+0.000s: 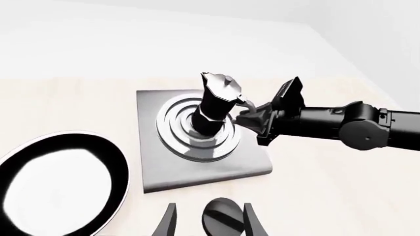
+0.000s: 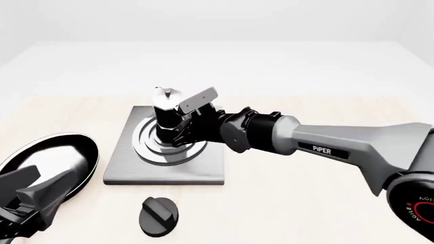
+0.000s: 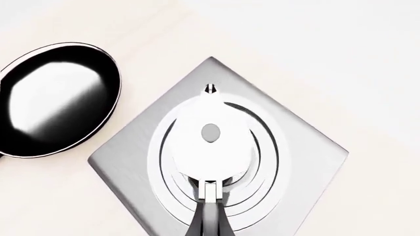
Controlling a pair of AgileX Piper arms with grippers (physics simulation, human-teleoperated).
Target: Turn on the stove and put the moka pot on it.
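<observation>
Front view: a pale, wood-toned surface point(image 2: 305, 203) carries a flat square slab of brushed grey metal, the stove point(image 2: 203, 170), with raised concentric silver rings at its middle. The moka pot point(image 2: 164, 114), small, black and faceted with a silver lid, stands on those rings, narrower than they are. The right hand point(image 2: 178, 133), on a grey and black arm reaching from the right, is clamped on the pot's handle side. The right wrist view looks straight down on the round silver lid point(image 3: 210, 142) with its small knob, centred over the rings. Beside the stove's near edge lies a separate round black knob point(image 2: 158, 217) with a raised ridge across it. To the left sits a shiny black frying pan point(image 2: 48, 162), round and shallow, holding nothing. The left hand point(image 1: 208, 223) is at the lower left by the frying pan, away from the knob.
</observation>
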